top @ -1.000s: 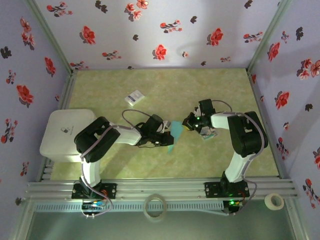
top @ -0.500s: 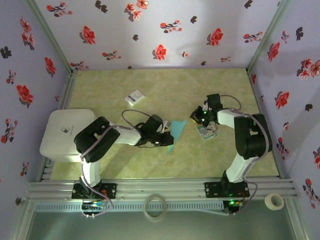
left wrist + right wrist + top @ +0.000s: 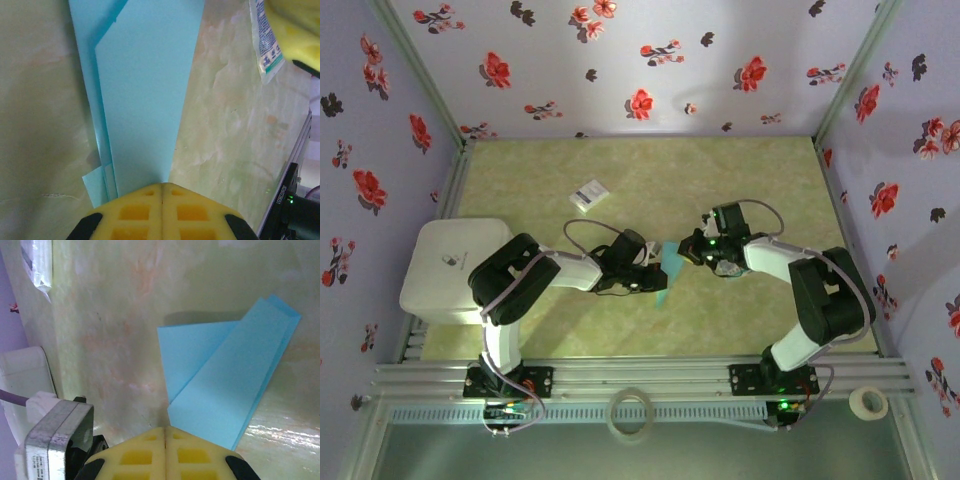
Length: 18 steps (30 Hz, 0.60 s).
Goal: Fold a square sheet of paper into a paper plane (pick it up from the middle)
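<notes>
The teal sheet of paper (image 3: 672,266) lies folded into a long narrow shape with layered flaps at the table's middle. In the left wrist view the paper (image 3: 145,100) runs straight out from under my left gripper (image 3: 162,185), whose jaws are shut and resting on its near end. Whether a layer is pinched between them I cannot tell. From above, the left gripper (image 3: 655,278) is at the paper's left side. My right gripper (image 3: 691,252) is shut at the paper's right edge. Its tips (image 3: 165,428) are at the far right corner of the folded paper (image 3: 230,380).
A small printed card (image 3: 265,45) lies just beyond the paper, partly under the right arm (image 3: 760,255). A small white card (image 3: 588,194) sits further back on the left. A white box (image 3: 455,265) stands at the left edge. Tape rolls (image 3: 630,412) (image 3: 868,402) lie on the near rail.
The right gripper swung away to the right, then came back left to the paper's edge. The paper's spread flap now lies narrower. The left gripper stayed put.
</notes>
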Motion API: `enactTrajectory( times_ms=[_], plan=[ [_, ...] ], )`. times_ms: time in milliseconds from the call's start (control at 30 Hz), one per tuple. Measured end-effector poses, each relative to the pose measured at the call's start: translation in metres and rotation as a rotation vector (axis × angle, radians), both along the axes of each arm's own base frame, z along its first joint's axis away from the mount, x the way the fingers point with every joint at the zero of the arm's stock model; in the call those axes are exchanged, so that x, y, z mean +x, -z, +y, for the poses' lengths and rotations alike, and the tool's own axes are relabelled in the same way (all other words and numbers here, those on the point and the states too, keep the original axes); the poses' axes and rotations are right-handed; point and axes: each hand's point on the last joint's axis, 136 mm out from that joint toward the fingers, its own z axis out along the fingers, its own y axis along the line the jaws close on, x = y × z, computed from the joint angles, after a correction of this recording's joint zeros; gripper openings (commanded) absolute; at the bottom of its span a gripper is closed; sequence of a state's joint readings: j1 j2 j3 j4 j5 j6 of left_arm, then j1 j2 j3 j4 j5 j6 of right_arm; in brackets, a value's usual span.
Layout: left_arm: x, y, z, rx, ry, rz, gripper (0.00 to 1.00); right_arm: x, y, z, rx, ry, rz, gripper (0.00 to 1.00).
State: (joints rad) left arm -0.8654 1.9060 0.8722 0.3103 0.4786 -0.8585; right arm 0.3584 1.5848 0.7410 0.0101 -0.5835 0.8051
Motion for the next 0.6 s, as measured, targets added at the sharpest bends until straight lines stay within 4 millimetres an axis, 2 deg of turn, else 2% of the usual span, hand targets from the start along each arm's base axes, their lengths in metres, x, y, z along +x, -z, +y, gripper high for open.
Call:
enactTrajectory(
  times_ms=[600],
  plan=[
    [0.0, -0.0001, -0.0001, -0.004, 0.0, -0.002, 0.0, -0.0035, 0.009, 0.0065, 0.013, -0.012, 0.033, 0.05]
  ],
)
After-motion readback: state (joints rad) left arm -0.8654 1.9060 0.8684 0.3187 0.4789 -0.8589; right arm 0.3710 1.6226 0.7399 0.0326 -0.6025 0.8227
